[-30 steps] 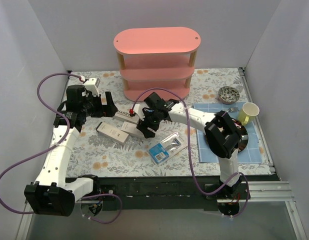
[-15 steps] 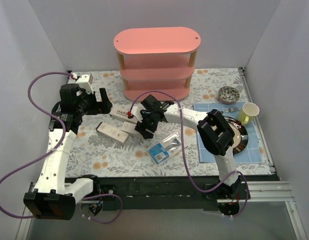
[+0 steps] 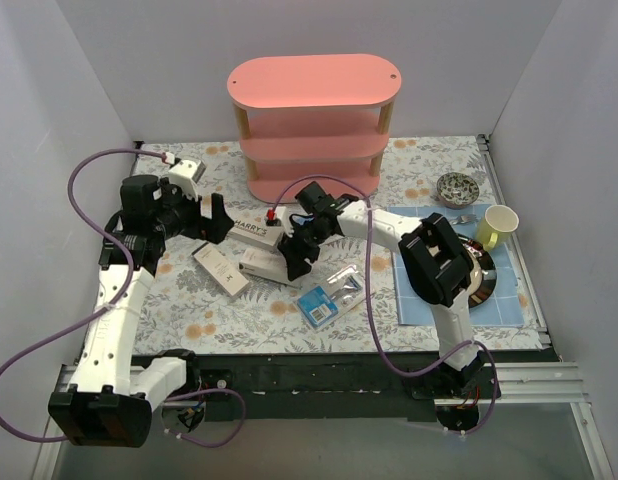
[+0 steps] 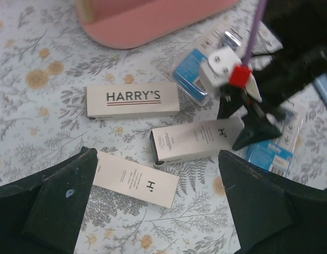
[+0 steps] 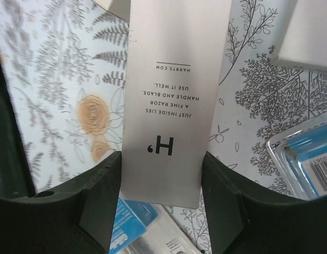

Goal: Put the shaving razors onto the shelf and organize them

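Razor boxes, three long white ones, lie on the flowery counter, all apart from the pink shelf. The right claw is down low at one end of the middle box. Its two fingers press against both long sides of that box, so it is clamped on it. I cannot tell if the box is off the counter at all. A blister pack with a blue card lies just beside this claw, on the side nearer the arm bases.

The left claw hangs up in the air with its fingers spread wide apart. All three boxes are under it and in front of it. The HARRY'S box lies ahead of it, toward the shelf, with its name facing up. The third box is the closest one below this claw, near the middle box but not touching it. A second blister pack peeks out behind the right claw, between that claw and the shelf. The shelf stands well past both claws, at the far side of the counter.
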